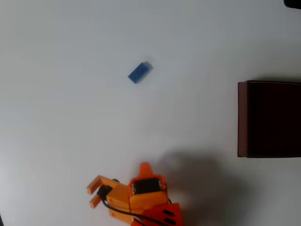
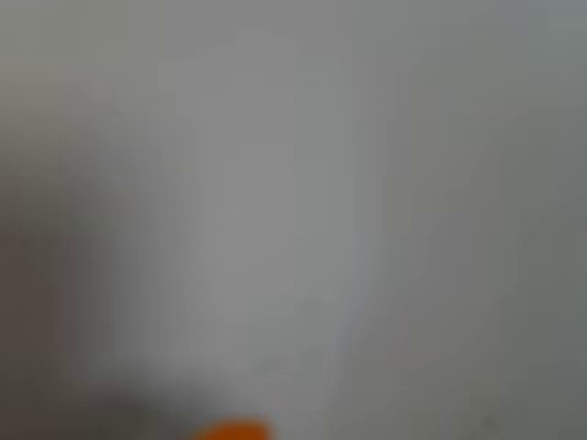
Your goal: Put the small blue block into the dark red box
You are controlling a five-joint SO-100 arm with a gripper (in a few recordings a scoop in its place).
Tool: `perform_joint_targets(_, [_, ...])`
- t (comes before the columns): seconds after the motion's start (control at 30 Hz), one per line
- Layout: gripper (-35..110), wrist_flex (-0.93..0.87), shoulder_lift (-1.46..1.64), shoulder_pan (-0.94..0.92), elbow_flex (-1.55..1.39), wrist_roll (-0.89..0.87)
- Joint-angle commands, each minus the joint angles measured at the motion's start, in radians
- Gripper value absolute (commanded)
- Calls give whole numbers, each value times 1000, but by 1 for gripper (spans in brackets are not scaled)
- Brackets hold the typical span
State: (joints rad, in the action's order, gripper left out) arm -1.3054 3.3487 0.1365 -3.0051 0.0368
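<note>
The small blue block [image 1: 139, 72] lies flat and slanted on the white table, left of centre in the overhead view. The dark red box [image 1: 242, 118] stands at the right edge, its near-black inside showing and its right part cut off by the frame. My orange gripper [image 1: 92, 195] is at the bottom of that view, far below the block and pointing up the picture. Its two fingers are shut with nothing between them. The wrist view is a blur of pale table with a sliver of an orange fingertip [image 2: 234, 430] at its bottom edge.
The white table [image 1: 56, 117] stretches bare between gripper, block and box. The arm casts a soft shadow [image 1: 197, 174] right of the gripper. A dark object [image 1: 292, 3] peeks in at the top right corner.
</note>
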Motion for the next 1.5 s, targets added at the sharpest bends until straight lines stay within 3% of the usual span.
perform_joint_targets(0.0, [0,-15,8,11,-5,14])
perform_joint_targets(0.27, [2,48,9,23,12,-132])
perform_joint_targets(0.6, [8,78,-34,-118,120,-736])
perform_joint_targets(0.93, [8,-23,-698,-167,535,-1322])
perform_joint_targets(1.23, [15,-110,-992,-43,721,-1902])
perform_joint_targets(1.47, [24,-120,-1230,23,888,-2206])
